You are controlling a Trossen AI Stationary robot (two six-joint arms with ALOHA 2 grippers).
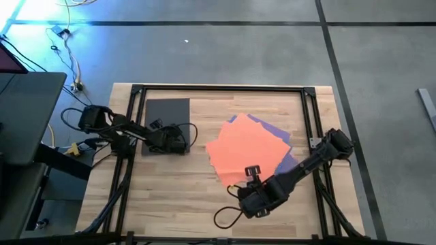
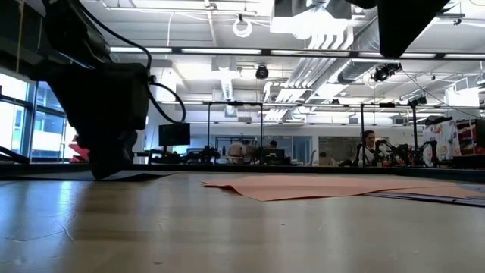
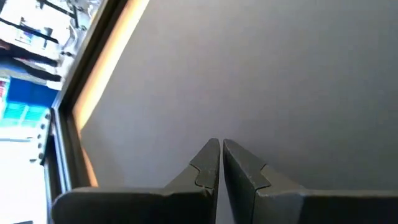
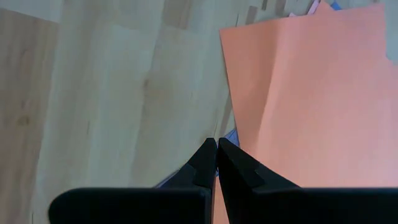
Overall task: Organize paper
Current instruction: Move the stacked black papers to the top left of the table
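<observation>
- The dark grey sheet (image 1: 167, 119) lies flat and alone on the wooden table (image 1: 170, 197), near the far left corner inside the black frame (image 1: 218, 88).
- The left gripper (image 1: 178, 143) sits over the near right corner of that grey sheet; in the left wrist view its fingers (image 3: 208, 163) are pressed together with the tips down at the grey surface, nothing pinched between them.
- The orange sheet (image 1: 245, 153) lies on top of a loose, fanned pile toward the right of the table, well apart from the grey one.
- The purple sheet (image 1: 276, 133) sticks out from under the orange one along its far and right edges.
- A sliver of pink and of blue shows at the pile's far edge in the right wrist view.
- The right gripper (image 1: 250, 178) is at the near edge of the pile, its fingers (image 4: 205, 163) closed against each other with the tips well above the orange sheet's corner, gripping no paper.
</observation>
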